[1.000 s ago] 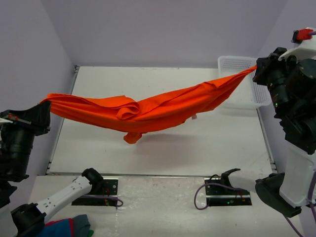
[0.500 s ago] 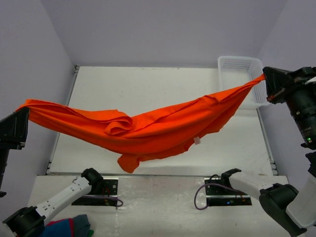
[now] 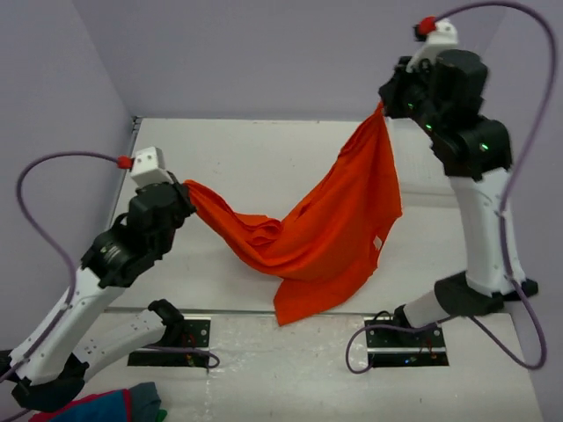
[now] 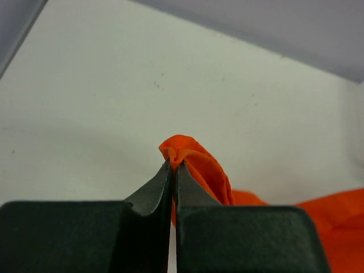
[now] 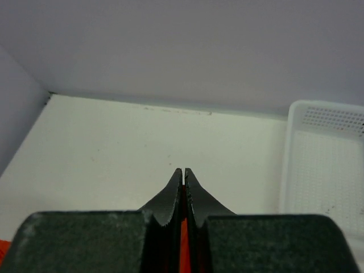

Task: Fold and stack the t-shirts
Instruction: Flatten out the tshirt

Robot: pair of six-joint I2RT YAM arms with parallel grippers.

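Left end effector [image 3: 186, 187] is pinching one corner of the orange t-shirt [image 3: 327, 236], jaws pressed together on a small nub of cloth, at about 9 o'clock over the bench [image 3: 246, 149]. Right end effector [image 3: 381, 107] is clamping another corner higher up, near 1 o'clock. I am seeing the shirt hanging between them in a sagging swag, lowest tip drooping toward 6 o'clock. It may be brushing the bench's near edge, but the angle is poor. White basket [image 5: 324, 165] is sitting at 3 o'clock in the right wrist view.

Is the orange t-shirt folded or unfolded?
Unfolded: the t-shirt hangs bunched between the left gripper and the right gripper, both shut on it.
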